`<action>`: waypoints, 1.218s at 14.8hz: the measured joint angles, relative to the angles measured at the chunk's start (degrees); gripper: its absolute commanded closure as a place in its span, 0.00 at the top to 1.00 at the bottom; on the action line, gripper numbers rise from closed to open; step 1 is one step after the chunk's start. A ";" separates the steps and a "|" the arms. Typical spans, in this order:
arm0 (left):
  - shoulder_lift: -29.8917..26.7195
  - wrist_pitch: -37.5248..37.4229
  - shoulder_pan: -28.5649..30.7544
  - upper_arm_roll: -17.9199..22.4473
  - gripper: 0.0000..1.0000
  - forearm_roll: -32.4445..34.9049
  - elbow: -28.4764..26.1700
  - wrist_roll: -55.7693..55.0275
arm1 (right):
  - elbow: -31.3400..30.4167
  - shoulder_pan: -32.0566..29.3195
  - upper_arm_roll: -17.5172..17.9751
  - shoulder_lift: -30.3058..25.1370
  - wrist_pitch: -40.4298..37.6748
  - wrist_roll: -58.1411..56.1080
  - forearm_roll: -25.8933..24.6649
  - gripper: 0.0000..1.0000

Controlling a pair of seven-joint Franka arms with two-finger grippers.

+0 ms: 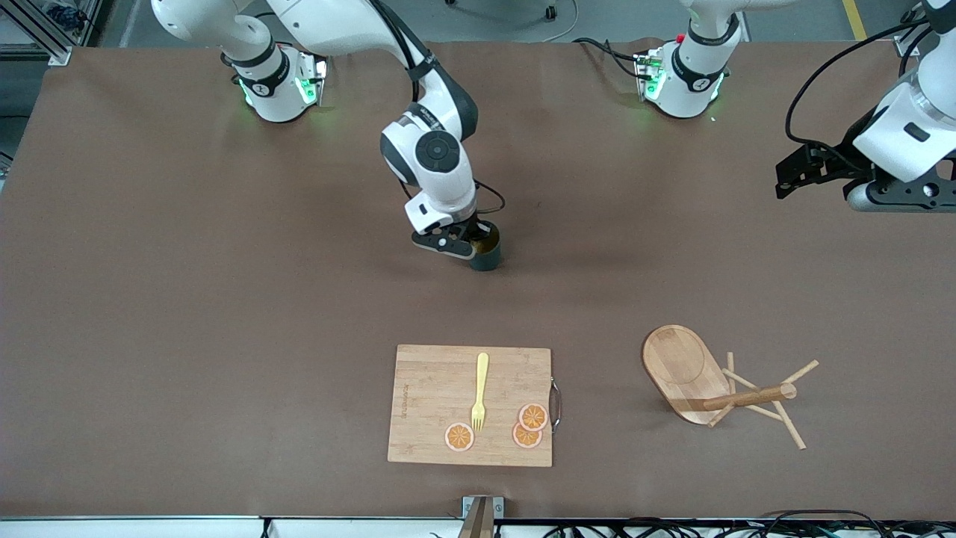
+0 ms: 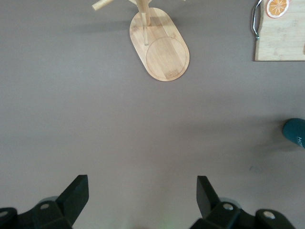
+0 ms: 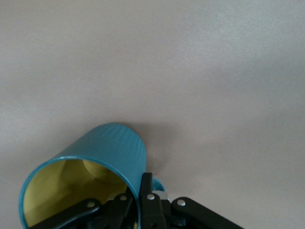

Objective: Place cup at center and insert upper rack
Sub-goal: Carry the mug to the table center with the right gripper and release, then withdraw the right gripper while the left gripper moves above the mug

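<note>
Nearest the front camera, a cutting board point(image 1: 470, 406) carries a yellow fork point(image 1: 479, 391) and three orange slices point(image 1: 458, 436), while beside it, toward the left arm's end of the table, the wooden mug tree point(image 1: 698, 377) stands upright on its base, its pegs splayed above the brown table point(image 1: 187, 299). Farther from the camera, near the middle of the table, the right gripper point(image 1: 469, 240) is clamped tight on the rim of the teal cup point(image 1: 485, 254), one finger inside the yellow interior and one outside by the handle; whether the cup's base touches the surface cannot be told. The sound way to finish this placement, judging from the scene, is to settle the cup flat and upright before the fingers part, then lift straight up so the rim is not dragged. The left gripper point(image 2: 140, 198) waits with its fingers spread wide and empty, over bare table at its own end, the standing mug tree in its wrist view.
</note>
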 measured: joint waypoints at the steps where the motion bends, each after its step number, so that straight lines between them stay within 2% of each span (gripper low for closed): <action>1: 0.21 0.03 0.00 -0.04 1.00 0.00 0.01 -0.03 | 0.74 0.20 -0.04 0.57 -0.13 0.05 -0.06 0.07; 2: 0.51 0.25 0.01 -0.05 1.00 0.00 0.02 -0.18 | 1.19 0.35 -0.07 0.77 -0.51 0.05 -0.10 0.32; 3: 0.93 0.73 0.00 -0.08 1.00 0.00 0.03 -0.54 | 1.46 0.47 -0.06 1.04 -0.53 0.05 -0.11 0.88; 4: 1.47 1.30 0.00 -0.33 1.00 0.00 0.04 -1.28 | 1.60 0.57 -0.06 1.43 -0.47 0.05 -0.11 1.00; 8: 4.23 3.63 -0.53 -3.86 1.00 0.00 0.08 -7.71 | 4.14 0.63 -0.36 2.36 -2.91 -0.09 -0.82 1.00; 12: 7.39 5.44 -4.02 -5.59 1.00 0.00 0.10 -16.71 | 14.34 -1.09 -1.34 1.86 -16.61 -4.71 -1.42 1.00; 14: 8.91 6.65 -7.09 -5.65 1.00 0.00 0.12 -22.66 | 17.05 -3.38 -1.50 0.16 -21.58 -9.37 -1.42 1.00; 18: 11.10 7.65 -14.58 -5.78 1.00 0.26 0.13 -40.26 | 17.96 -11.06 -1.73 -5.54 -30.64 -23.16 -1.42 1.00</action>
